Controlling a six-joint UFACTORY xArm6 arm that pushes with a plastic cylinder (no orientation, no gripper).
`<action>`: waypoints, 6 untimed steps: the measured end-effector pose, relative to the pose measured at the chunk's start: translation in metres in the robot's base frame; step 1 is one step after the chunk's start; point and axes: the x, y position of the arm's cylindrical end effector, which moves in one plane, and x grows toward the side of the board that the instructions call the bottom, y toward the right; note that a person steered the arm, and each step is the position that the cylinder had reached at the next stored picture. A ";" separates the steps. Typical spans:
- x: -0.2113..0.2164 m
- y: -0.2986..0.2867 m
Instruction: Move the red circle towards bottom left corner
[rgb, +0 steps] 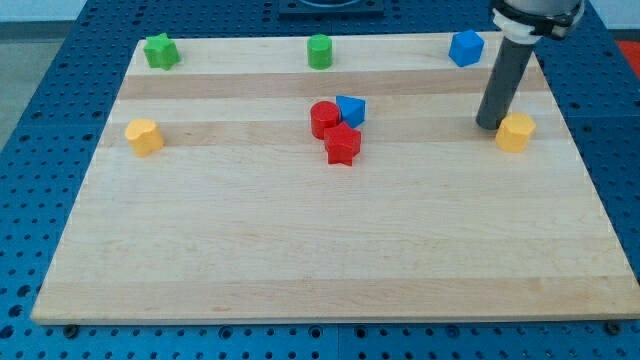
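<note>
red circle (324, 119) centre | blue block (351, 110) touching right | red star (343, 145) below

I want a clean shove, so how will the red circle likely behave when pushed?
The red circle looks squat and flat-bottomed, so it should slide, not tip. Its round side may let my tip slip off-centre. It touches the red star and a blue block, which would probably shift too.

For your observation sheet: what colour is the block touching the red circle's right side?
Blue, seen in the camera view, the only one.
</note>
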 end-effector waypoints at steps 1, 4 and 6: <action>-0.008 -0.002; -0.019 -0.068; -0.017 -0.075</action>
